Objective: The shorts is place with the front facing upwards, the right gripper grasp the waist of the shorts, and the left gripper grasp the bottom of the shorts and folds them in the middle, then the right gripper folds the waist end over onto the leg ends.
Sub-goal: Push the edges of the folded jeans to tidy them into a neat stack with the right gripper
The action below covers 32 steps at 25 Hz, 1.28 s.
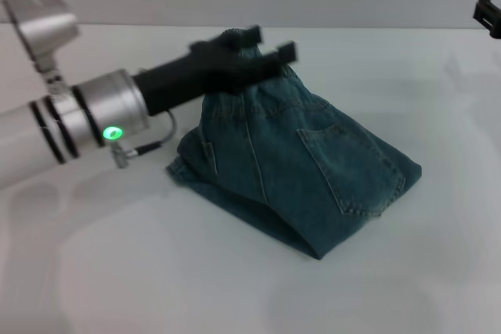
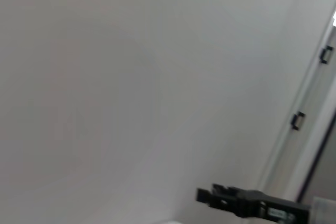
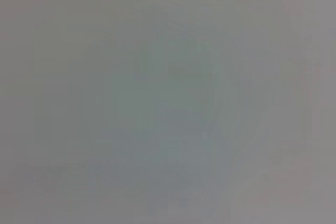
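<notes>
Head view, shorts: the shorts (image 1: pixel 301 166) lie folded in a heap on the white worktop (image 1: pixel 141 271), a little to the three o'clock side of the middle of the picture; blue-green denim, with a stitched patch pocket (image 1: pixel 348 166) facing up on the upper layer.
Head view, fold: the thick folded edge runs along the six o'clock side of the heap, from about eight o'clock down to five o'clock; a second layer shows beneath it.
Head view, top of the heap: at twelve o'clock the cloth rises to a peak and is drawn up off the worktop.
Head view, left tool: the left tool (image 1: pixel 270 44) sits at that peak, at the heap's twelve o'clock; its two black fingers (image 1: pixel 286 50) point toward three o'clock with a clear gap between them, spread wide, and cloth reaches up to them; they do not pinch the denim.
Head view, left arm: the silver-grey arm comes in from nine o'clock, and its green ring light (image 1: pixel 113 133) glows.
Head view, right tool: the right tool (image 1: pixel 488 15) shows only as a black piece at the two o'clock edge, well apart from the shorts; its opening cannot be told.
Left wrist view: pale surface, with the right tool (image 2: pixel 210 196) far off near the edge.
Right wrist view: an even grey blur, nothing to make out.
</notes>
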Each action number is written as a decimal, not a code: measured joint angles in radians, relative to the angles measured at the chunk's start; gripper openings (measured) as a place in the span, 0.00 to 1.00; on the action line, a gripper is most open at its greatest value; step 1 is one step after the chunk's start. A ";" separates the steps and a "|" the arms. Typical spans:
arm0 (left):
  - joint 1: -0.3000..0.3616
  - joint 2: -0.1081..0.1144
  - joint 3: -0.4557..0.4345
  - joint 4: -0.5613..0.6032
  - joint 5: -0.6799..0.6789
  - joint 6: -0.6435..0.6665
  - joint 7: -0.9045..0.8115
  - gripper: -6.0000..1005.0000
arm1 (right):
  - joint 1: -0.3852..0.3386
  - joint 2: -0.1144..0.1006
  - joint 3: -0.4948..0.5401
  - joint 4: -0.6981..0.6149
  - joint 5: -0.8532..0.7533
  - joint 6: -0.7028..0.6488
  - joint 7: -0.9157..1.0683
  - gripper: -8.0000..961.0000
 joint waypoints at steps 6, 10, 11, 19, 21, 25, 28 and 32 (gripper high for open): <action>-0.060 -0.007 0.127 -0.053 -0.078 -0.043 0.006 0.82 | -0.008 0.000 -0.008 0.036 0.003 0.011 0.058 0.82; -0.070 -0.008 0.222 -0.056 -0.183 -0.142 0.008 0.82 | -0.020 0.001 -0.050 0.036 0.004 0.028 0.074 0.82; -0.071 -0.008 0.251 -0.056 -0.223 -0.179 0.011 0.82 | -0.024 0.001 -0.063 0.036 0.004 0.037 0.080 0.82; -0.066 -0.007 0.319 -0.057 -0.318 -0.320 0.019 0.82 | -0.037 0.001 -0.123 0.033 0.004 0.089 0.097 0.82; -0.063 -0.007 0.327 -0.058 -0.318 -0.332 0.019 0.82 | -0.035 0.001 -0.124 0.034 0.004 0.093 0.099 0.82; -0.055 -0.006 0.363 -0.061 -0.318 -0.346 0.013 0.82 | -0.031 0.001 -0.121 0.036 0.004 0.103 0.101 0.82; -0.042 -0.004 0.380 -0.062 -0.315 -0.348 0.014 0.82 | -0.029 0.001 -0.116 0.038 0.004 0.104 0.105 0.82; -0.031 0.002 0.400 -0.072 -0.311 -0.371 0.026 0.82 | -0.027 0.000 -0.115 0.040 0.004 0.105 0.106 0.82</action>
